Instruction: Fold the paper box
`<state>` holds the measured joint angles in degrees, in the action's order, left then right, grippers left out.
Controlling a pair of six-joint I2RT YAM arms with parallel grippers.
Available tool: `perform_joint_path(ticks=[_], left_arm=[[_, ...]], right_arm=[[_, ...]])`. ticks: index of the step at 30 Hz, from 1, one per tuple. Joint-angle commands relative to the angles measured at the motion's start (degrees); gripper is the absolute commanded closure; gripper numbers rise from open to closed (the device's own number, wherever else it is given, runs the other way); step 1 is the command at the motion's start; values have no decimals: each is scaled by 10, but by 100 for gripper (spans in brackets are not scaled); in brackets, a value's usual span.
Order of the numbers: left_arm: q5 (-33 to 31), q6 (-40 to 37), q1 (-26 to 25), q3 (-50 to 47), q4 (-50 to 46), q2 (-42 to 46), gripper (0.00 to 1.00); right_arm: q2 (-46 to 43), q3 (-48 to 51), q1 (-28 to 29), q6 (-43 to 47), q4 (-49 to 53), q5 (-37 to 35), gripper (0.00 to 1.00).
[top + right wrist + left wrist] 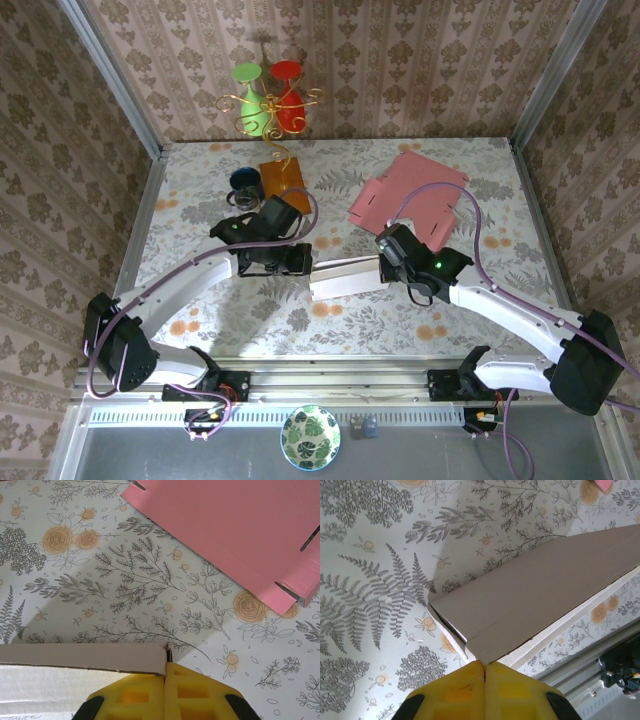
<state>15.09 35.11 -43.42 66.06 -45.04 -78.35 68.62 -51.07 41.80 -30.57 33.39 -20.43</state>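
White paper box (345, 278) is held up in the air pretty much over the middle of the floral worktop (200, 190), stretched between the two arms. Left hand (300, 262) is at its left end and right hand (385, 272) is at its right end.

From the left wrist cam, the yellow fingertips (465, 690) are pressed together with a corner of the box (535, 595) pinched right in the seam between them. You can see a couple of layers of card peeling apart slightly along the near left edge, and the box runs off toward the upper right.

Right wrist cam is a similar deal: the yellow pads (190, 690) are squeezed together with a thin upright edge of the box (80, 657) nipped between them, and the rest of the box runs off to the left.

Other stuff lying around: a flat pink cardboard sheet (410, 200) with slots cut in it, just behind the right hand and not touching the white box. At the back of the worktop there's an orange card (283, 175) with a dark cup (245, 182) just beside it. Behind those is a gold stand (268, 95) with a green glass and a red glass. A leaf-pattern bowl (310, 438) sits down in front of the arm bases.
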Motion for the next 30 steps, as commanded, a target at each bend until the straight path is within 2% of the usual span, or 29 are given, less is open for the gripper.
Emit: perform_joint_path(ticks=[1, 5, 14, 30], left_arm=[[22, 32, 1, 24, -45, -16, 100], [42, 33, 7, 41, -75, -31, 100], [53, 42, 10, 37, -70, -38, 100], [27, 15, -3, -14, -37, -25, 100]], right_arm=[[13, -4, 10, -17, 27, -1, 100], [13, -3, 11, -18, 28, -3, 100], [16, -2, 11, -23, 29, -5, 100], [16, 1, 12, -17, 21, -4, 100]])
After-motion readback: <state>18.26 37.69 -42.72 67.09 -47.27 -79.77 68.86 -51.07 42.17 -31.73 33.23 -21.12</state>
